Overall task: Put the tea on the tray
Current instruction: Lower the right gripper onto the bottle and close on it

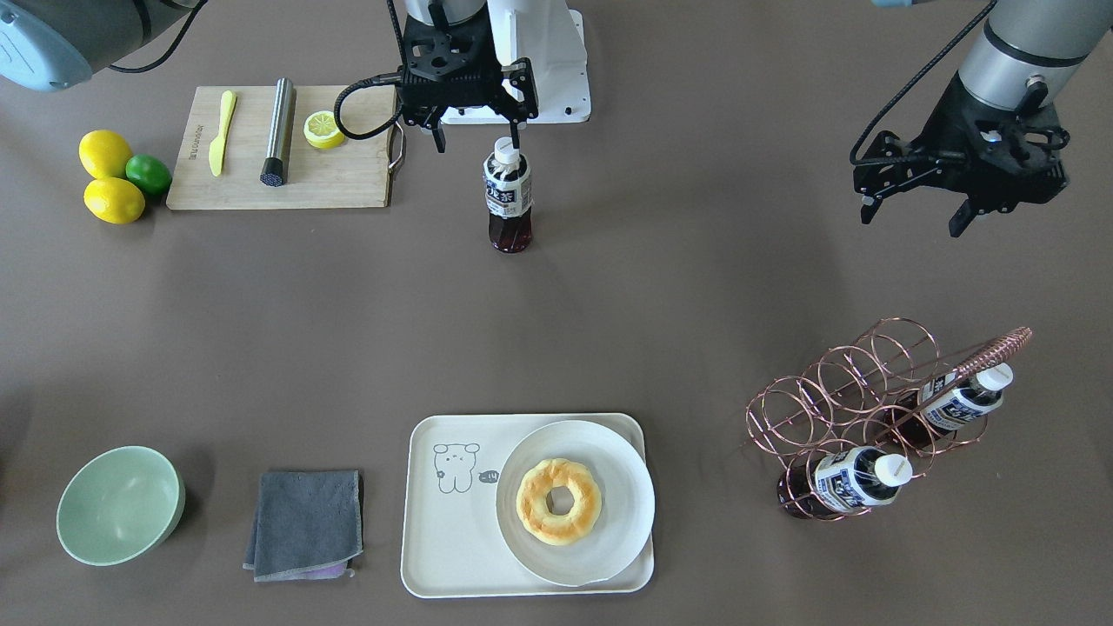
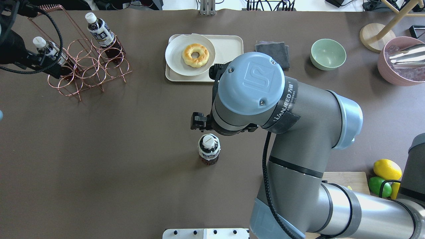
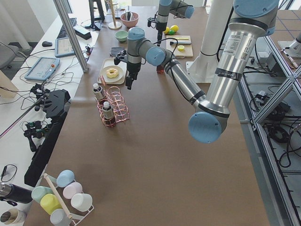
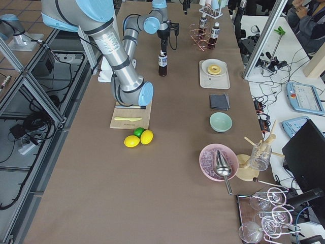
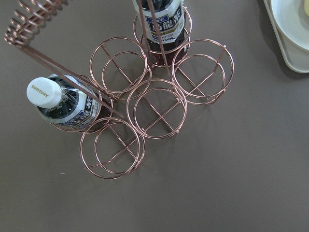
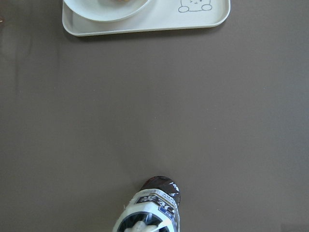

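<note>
Centring the right gripper (image 1: 476,136), jaws wide and empty just above the cap, over the small clear plastic bottle of reddish-brown tea (image 1: 508,198) looks needed before closing on its labelled body. It stands upright on the brown worktop (image 1: 696,287), long axis vertical, white cap up, well apart from the cream-white rectangular plastic tray (image 1: 452,556); the left gripper (image 1: 913,217) hangs wide and empty

Robot lab: alu frames (image 3: 70,35), teach pendant (image 4: 306,97), cables (image 4: 31,122).
</note>
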